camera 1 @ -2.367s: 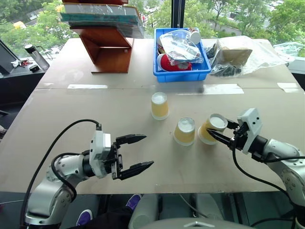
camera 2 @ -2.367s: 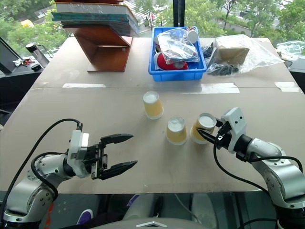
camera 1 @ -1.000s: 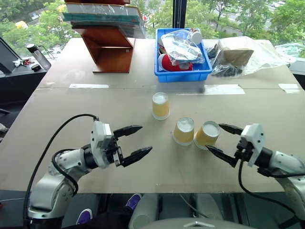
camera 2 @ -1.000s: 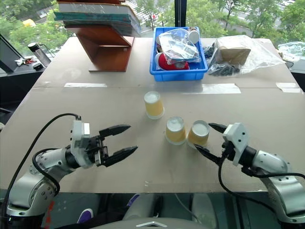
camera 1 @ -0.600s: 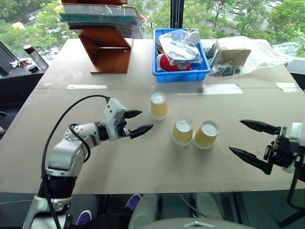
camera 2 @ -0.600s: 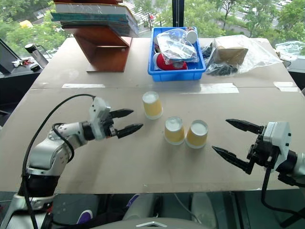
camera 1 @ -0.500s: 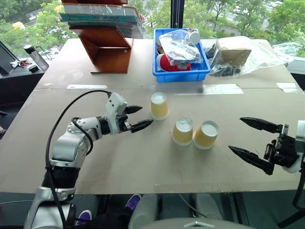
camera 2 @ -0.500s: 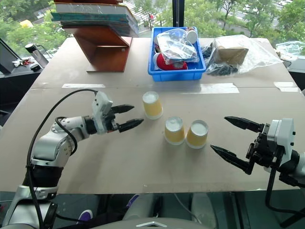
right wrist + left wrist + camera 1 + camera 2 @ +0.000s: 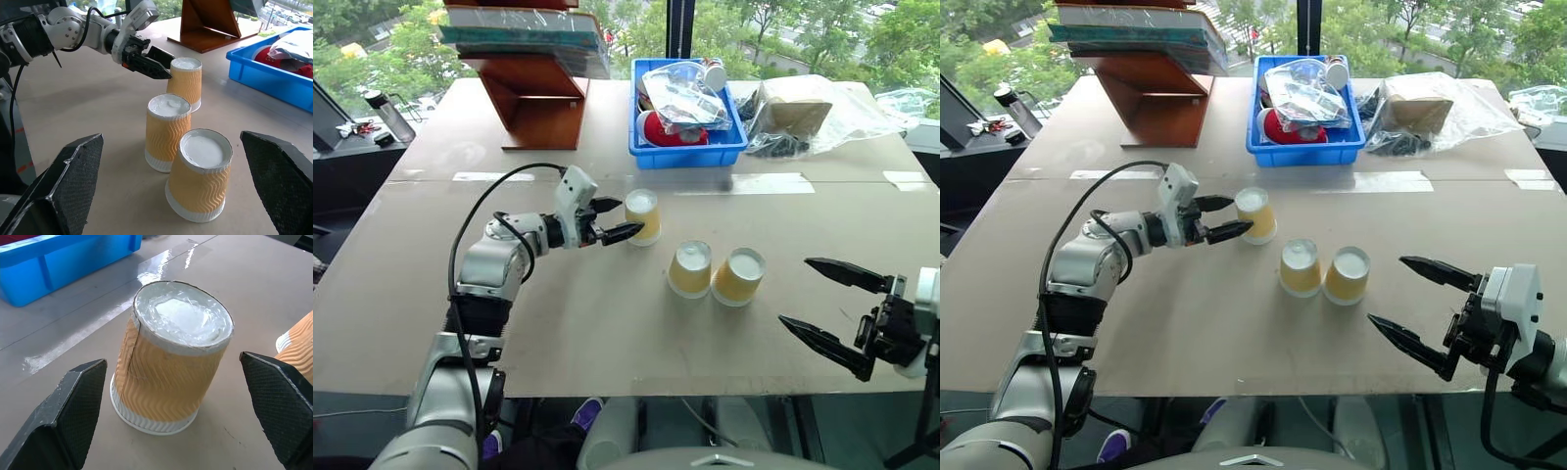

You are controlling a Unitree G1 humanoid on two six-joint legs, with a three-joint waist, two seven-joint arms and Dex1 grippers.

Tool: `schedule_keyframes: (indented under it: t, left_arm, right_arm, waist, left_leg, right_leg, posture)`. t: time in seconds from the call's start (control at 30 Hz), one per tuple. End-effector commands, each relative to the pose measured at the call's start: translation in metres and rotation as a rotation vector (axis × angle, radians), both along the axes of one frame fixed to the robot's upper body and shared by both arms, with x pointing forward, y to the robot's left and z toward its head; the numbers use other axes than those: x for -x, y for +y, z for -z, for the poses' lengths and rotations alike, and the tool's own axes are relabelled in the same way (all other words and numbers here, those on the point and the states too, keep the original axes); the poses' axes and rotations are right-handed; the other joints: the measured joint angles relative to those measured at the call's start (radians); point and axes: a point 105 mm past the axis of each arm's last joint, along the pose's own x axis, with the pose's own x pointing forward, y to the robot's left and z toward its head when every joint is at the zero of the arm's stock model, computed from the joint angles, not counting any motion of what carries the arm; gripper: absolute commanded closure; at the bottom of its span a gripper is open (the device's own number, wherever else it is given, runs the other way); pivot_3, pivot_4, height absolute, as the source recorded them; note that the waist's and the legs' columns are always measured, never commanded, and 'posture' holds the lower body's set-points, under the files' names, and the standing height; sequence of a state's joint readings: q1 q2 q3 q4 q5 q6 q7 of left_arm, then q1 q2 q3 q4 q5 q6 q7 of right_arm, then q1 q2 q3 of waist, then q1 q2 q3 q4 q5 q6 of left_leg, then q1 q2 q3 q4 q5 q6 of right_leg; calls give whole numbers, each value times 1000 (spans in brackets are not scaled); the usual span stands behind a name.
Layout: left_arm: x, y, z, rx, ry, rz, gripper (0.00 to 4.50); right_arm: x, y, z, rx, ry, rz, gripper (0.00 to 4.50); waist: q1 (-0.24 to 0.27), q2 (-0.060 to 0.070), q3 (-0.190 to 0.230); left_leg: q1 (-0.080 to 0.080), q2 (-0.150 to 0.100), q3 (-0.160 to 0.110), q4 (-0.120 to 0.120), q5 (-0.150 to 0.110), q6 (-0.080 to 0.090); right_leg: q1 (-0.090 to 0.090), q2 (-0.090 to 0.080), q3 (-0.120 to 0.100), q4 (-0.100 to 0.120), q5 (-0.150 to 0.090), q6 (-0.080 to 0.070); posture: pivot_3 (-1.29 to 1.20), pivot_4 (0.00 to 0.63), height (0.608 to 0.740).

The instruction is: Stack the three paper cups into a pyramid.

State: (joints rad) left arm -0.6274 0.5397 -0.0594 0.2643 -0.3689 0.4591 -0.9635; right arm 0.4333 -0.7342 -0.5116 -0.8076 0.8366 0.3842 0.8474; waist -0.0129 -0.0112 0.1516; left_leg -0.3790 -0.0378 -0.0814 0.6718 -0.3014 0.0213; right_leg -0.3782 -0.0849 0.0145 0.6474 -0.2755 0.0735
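Three yellow ribbed paper cups stand upside down on the table, white bases up. The far cup stands alone, and I see it close up in the left wrist view. My left gripper is open, its fingertips reaching either side of this cup without visibly touching it. The middle cup and the right cup stand side by side, nearly touching. My right gripper is open and empty, well to the right of that pair.
A blue bin of clutter sits behind the cups. A wooden stand carrying books is at the back left, and a plastic bag with a brown box at the back right. A water bottle stands on a side table to the left.
The right gripper has let go of the right cup beside the middle one and drawn back to the right. The left gripper has advanced to the far cup, staying open.
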Motion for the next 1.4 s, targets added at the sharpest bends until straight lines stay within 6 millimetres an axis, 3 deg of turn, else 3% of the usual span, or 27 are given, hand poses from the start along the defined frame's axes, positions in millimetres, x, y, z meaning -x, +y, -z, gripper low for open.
schedule_keyframes:
  t: [0.03,0.1,0.2,0.3,0.5,0.63,0.77,0.93,1.2,1.4]
  left_arm:
    - [-7,-5,-7,-18,-48,4,0]
    - [-8,-10,-7,-14,-48,18,0]
    - [-10,-11,-7,-9,-52,18,785]
    - [-9,-11,-8,-17,-68,31,1998]
    - [-2,-8,-20,-8,-102,81,1998]
    - [18,-18,-51,58,-99,230,1998]
    - [34,-41,-91,115,-111,382,1998]
    - [45,-63,-114,114,-67,482,1998]
    - [61,-100,-105,75,1,661,1998]
    - [69,-114,-89,51,14,733,1998]
  right_arm:
    - [4,4,-8,8,-50,2,67]
    - [4,4,-7,6,-47,7,67]
    - [4,4,-6,6,-45,10,0]
    - [4,3,-6,8,-44,14,0]
    - [4,2,-5,9,-39,22,0]
    - [3,0,-5,9,-37,30,0]
    - [2,0,-4,7,-37,34,0]
    - [1,1,-4,4,-44,47,0]
    - [6,-1,-3,4,-45,71,0]
    - [14,-7,-1,11,-29,95,0]
  waist:
    - [1,0,0]
    - [1,0,0]
    - [1,0,0]
    - [0,0,0]
    - [1,0,0]
    - [0,0,0]
    - [7,-1,0]
    - [0,-1,0]
    - [0,-1,0]
    - [0,-1,0]
  left_leg:
    - [0,0,0,0,0,0]
    - [0,-1,0,0,0,0]
    - [0,0,0,0,0,0]
    - [0,0,0,0,0,0]
    - [0,0,0,1,0,0]
    - [0,0,0,1,0,0]
    - [-1,0,-2,3,0,0]
    - [-1,-1,-2,4,0,0]
    - [-1,-2,-2,5,0,0]
    - [-1,-2,-1,5,0,0]
  right_leg:
    - [0,0,0,0,0,0]
    - [0,0,0,0,0,0]
    - [0,0,0,0,0,0]
    - [0,0,0,0,0,0]
    - [0,0,0,1,0,0]
    - [0,0,0,1,0,0]
    - [0,0,-1,1,0,0]
    - [1,0,-1,2,0,0]
    - [0,0,-1,5,0,1]
    - [0,0,0,5,-1,1]
  posture:
    - [0,150,740]
    - [0,150,740]
    - [0,150,740]
    - [0,150,740]
    - [0,150,740]
    - [0,150,740]
    - [0,150,740]
    - [0,150,740]
    - [0,150,740]
    - [0,150,740]
